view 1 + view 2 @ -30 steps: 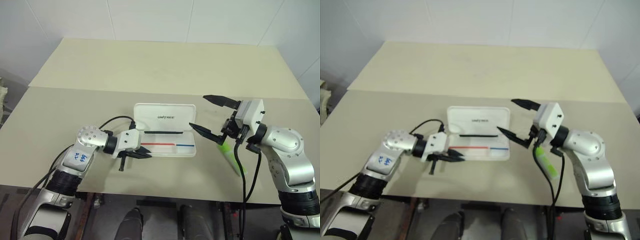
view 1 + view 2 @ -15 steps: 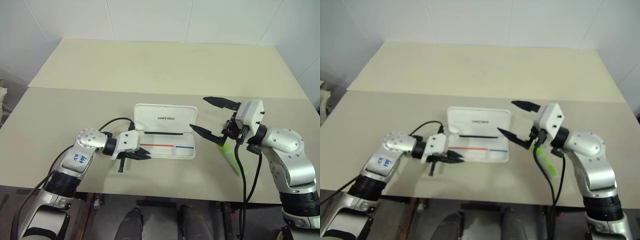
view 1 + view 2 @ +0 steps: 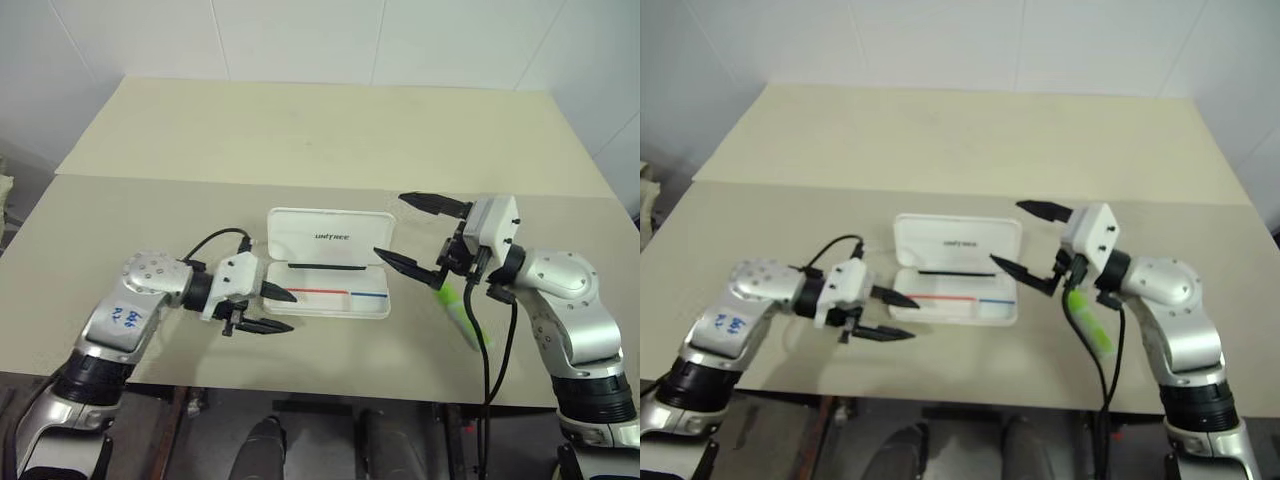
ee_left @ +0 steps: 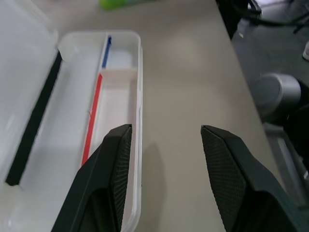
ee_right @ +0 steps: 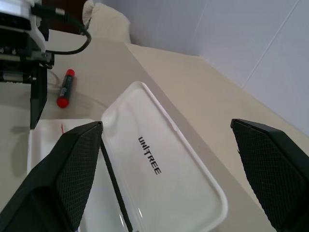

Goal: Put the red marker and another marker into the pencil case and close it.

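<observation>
The pencil case [image 3: 300, 222] lies open in the middle of the table, lid tilted back, with thin red and blue lines on its tray [image 4: 140, 92]. My left gripper [image 3: 278, 311] hovers open at the tray's left end, holding nothing. In the right wrist view, the red marker [image 5: 66, 88] lies on the table just past the tray, under my left hand. The lime-green highlighter [image 3: 460, 312] lies right of the case, partly under my right arm. Above the case's right end, my right gripper [image 3: 390, 225] is open wide and empty.
A black cable [image 3: 215, 240] loops from my left wrist toward the case's left corner. Another cable [image 3: 490, 350] hangs from my right arm over the table's front edge. A seam [image 3: 150, 180] crosses the table behind the case, with bare tabletop beyond it.
My left gripper has gone from shut to open and drawn back to the left, away from the tray and slightly up. The right gripper, case and highlighter have stayed put.
</observation>
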Tool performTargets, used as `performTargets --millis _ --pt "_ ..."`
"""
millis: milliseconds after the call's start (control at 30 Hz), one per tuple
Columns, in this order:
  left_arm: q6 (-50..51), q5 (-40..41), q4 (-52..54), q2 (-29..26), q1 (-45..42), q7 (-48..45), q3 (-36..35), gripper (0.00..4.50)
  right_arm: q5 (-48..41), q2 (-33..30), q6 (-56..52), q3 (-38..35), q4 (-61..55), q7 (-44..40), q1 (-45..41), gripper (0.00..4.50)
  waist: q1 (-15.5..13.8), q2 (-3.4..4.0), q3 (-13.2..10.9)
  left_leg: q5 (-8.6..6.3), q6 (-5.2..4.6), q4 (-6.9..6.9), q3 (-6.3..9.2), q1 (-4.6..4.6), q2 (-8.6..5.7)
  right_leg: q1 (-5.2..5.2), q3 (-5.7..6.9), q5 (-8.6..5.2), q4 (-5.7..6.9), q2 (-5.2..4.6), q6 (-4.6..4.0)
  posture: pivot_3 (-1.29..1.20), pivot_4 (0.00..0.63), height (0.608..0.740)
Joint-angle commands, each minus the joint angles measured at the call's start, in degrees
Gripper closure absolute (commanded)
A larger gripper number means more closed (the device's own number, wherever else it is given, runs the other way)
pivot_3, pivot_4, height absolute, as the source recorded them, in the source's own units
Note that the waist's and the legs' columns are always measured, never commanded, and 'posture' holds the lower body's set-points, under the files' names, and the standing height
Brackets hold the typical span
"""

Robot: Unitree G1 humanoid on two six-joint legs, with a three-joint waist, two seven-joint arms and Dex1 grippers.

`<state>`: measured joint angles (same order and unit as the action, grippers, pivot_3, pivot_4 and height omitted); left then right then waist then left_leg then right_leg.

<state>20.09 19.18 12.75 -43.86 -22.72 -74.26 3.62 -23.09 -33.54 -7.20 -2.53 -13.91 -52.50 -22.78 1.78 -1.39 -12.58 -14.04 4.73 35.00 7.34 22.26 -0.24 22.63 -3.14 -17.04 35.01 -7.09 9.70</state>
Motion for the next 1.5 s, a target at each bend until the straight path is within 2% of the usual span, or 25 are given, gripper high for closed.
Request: performTargets --millis 33,67,167,300,333,400,467,533,633,733,867,1100,1300,1500 --pt "3.04 5.42 6.21 -2.17 3.38 1.63 -6.2 2.14 -0.87 0.23 1.68 -0.36 -0.53 -0.91 -1.04 0.0 -0.02 0.0 0.0 0.0 0.0 -0.02 -0.02 -0.01 0.01 0.01 -0.02 0.0 0.0 0.0 -0.01 0.0 0.15 0.74" --pt "3.82 6.33 7.18 -2.65 4.71 2.56 -7.91 2.14 -0.85 0.33 1.8 -0.22 -0.25 -1.16 -1.17 0.0 -0.04 0.0 0.0 -0.01 0.0 -0.02 -0.01 0.0 0.01 0.02 -0.01 0.0 0.0 0.0 -0.01 0.0 0.15 0.74" --pt "2.68 6.66 7.34 -3.78 8.14 4.68 -12.39 1.56 -0.8 0.71 2.21 0.18 0.86 -1.86 -1.71 0.0 -0.11 0.0 0.0 -0.01 0.0 -0.02 -0.02 -0.02 0.01 0.01 -0.02 -0.01 0.01 0.0 -0.01 0.0 0.15 0.74" --pt "-0.45 6.32 6.48 -4.35 12.0 6.57 -17.6 0.23 -0.79 1.23 2.48 0.51 2.07 -2.67 -2.46 0.0 -0.1 0.0 0.0 -0.01 0.0 -0.01 -0.04 -0.03 0.01 0.02 -0.02 -0.01 0.0 0.0 -0.03 0.0 0.15 0.74" --pt "-0.3 6.55 6.32 -4.87 12.98 6.6 -18.63 0.02 -0.75 1.33 2.57 0.58 2.36 -2.81 -2.63 0.0 -0.07 0.0 0.0 -0.01 0.0 -0.01 -0.04 -0.03 0.02 0.01 -0.02 -0.01 0.0 0.0 -0.04 0.0 0.15 0.74" --pt "-0.19 7.01 6.15 -5.5 13.99 6.63 -19.53 0.02 -0.69 1.44 2.68 0.62 2.66 -2.97 -2.81 0.0 -0.1 0.0 0.0 -0.01 0.0 -0.02 -0.05 -0.03 0.02 0.02 -0.02 -0.01 -0.01 0.0 -0.04 0.0 0.15 0.74" --pt "-2.39 5.65 3.81 -5.15 15.09 9.61 -23.51 0.02 -0.69 1.72 2.97 0.77 3.55 -3.29 -3.26 0.0 -0.09 0.0 0.0 -0.01 0.0 -0.03 -0.06 -0.03 0.02 0.02 -0.02 -0.01 -0.03 0.0 -0.05 0.0 0.15 0.74" --pt "-6.98 3.12 -0.64 -7.48 17.83 7.63 -25.76 0.02 -0.63 2.01 3.2 0.96 4.29 -3.47 -3.69 0.0 0.16 0.0 0.0 -0.01 0.0 -0.03 -0.06 -0.03 0.03 0.04 -0.02 -0.01 -0.03 0.0 -0.05 0.0 0.15 0.74" --pt "-10.73 2.71 -7.26 -11.11 17.26 3.78 -25.66 0.02 -0.74 2.14 3.3 1.11 4.77 -3.57 -4.01 0.0 0.04 0.0 0.0 -0.02 0.01 -0.1 -0.13 -0.07 0.07 0.09 0.0 -0.05 -0.02 0.01 -0.14 0.0 0.15 0.74" --pt "-14.34 1.62 -15.86 -14.66 12.05 0.22 -23.36 0.02 -0.72 2.14 3.47 1.2 5.35 -3.78 -4.29 0.0 -0.26 -0.03 0.0 -0.02 0.01 -0.09 -0.12 -0.04 0.07 0.09 0.03 -0.06 -0.02 0.01 -0.16 0.0 0.15 0.74" --pt "-21.52 -2.16 -26.56 -15.74 3.25 -3.58 -17.54 0.02 -0.55 2.66 3.54 1.27 5.16 -3.15 -4.33 0.0 -0.27 -0.02 0.0 -0.02 0.01 -0.08 -0.13 -0.03 0.05 0.07 0.02 -0.03 -0.05 0.01 -0.14 0.0 0.15 0.74" --pt "-29.54 -7.05 -41.1 -12.88 -11.3 -12.37 -6.28 0.02 -0.51 2.65 2.52 0.33 1.68 -0.83 -1.88 0.0 0.03 -0.02 0.0 -0.02 0.01 -0.18 -0.15 0.0 0.08 0.17 0.01 -0.02 0.01 0.06 -0.1 0.0 0.15 0.74" --pt "-35.0 -9.78 -50.52 -11.89 -17.98 -16.82 -1.07 0.02 -0.62 1.78 1.79 -0.76 -0.63 1.14 -0.26 0.0 0.13 -0.03 0.0 -0.03 0.01 -0.16 -0.14 0.02 0.14 0.21 -0.04 -0.02 0.06 0.17 -0.1 0.0 0.15 0.74" --pt "-42.17 -13.72 -62.59 -10.87 -24.48 -17.42 2.69 0.02 -0.7 0.98 0.89 -2.0 -2.97 2.66 1.44 0.0 -0.12 -0.05 0.01 -0.02 0.01 -0.05 -0.12 0.04 0.17 0.21 -0.1 -0.01 0.14 0.25 -0.07 0.0 0.15 0.74"
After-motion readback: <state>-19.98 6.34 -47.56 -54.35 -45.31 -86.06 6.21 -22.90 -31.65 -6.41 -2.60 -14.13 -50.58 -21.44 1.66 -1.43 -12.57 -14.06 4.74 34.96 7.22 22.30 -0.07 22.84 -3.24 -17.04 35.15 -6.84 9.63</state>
